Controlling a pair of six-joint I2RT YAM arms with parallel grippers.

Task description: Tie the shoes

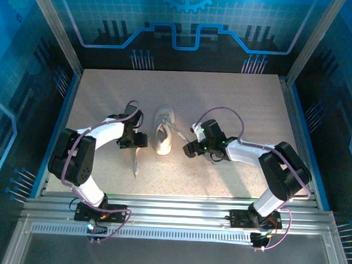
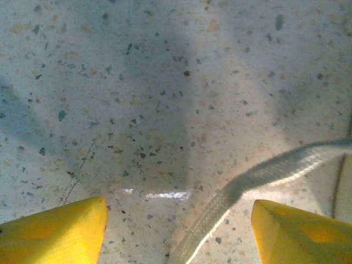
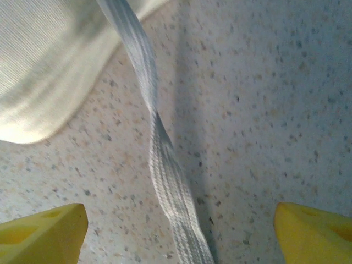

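- Shoe (image 1: 164, 131) sits mid-table (image 1: 241, 100), between both grippers.
- Left gripper (image 1: 142, 140) is just left of the shoe. Its jaws are apart, and the left lace (image 2: 264, 170) lies flat between the fingers (image 2: 55, 231), not pinched.
- Right gripper (image 1: 191, 148) is just right of the shoe. Its jaws are wide apart, and the twisted right lace (image 3: 165, 181) runs between them, ungripped.

The pale speckled worktop (image 1: 236, 99) carries a white sneaker (image 1: 163, 134), which lies between the left end effector (image 1: 142, 140) and the right end effector (image 1: 190, 148). The left lace (image 2: 264, 173) trails across the worktop beneath the left end effector. The right lace (image 3: 165, 176) runs beneath the right end effector.
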